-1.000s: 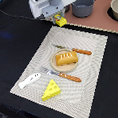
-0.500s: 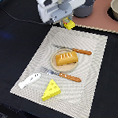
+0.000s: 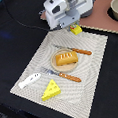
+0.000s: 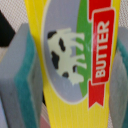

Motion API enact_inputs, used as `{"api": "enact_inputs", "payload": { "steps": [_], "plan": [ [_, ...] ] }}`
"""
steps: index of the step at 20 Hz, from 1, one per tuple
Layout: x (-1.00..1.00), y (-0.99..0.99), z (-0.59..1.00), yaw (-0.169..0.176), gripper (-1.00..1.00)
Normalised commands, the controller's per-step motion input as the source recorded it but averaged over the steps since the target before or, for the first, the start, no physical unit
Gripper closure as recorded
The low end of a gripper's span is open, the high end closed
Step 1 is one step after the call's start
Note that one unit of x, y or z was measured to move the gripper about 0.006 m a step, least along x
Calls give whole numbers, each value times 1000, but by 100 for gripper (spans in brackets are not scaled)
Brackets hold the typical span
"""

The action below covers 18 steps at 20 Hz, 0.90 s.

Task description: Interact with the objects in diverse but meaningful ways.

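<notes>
Yellow glossy butter packet [image 4: 75, 55], padded hand [image 4: 70, 75] gripping

Both views are softly blurred under even, bright light, with only faint shadows and no glare.

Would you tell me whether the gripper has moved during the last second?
Yes: the gripper drifted toward the exterior view's right along the placemat's far edge.
</notes>
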Motion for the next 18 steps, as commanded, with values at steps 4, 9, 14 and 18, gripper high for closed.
{"api": "enact_inputs", "payload": {
  "steps": [4, 9, 14, 18],
  "plan": [
    [602, 446, -176, 0, 100],
    [369, 144, 305, -6, -100],
    [331, 59, 504, -10, -100],
    [287, 71, 280, 0, -100]
  ]
}}
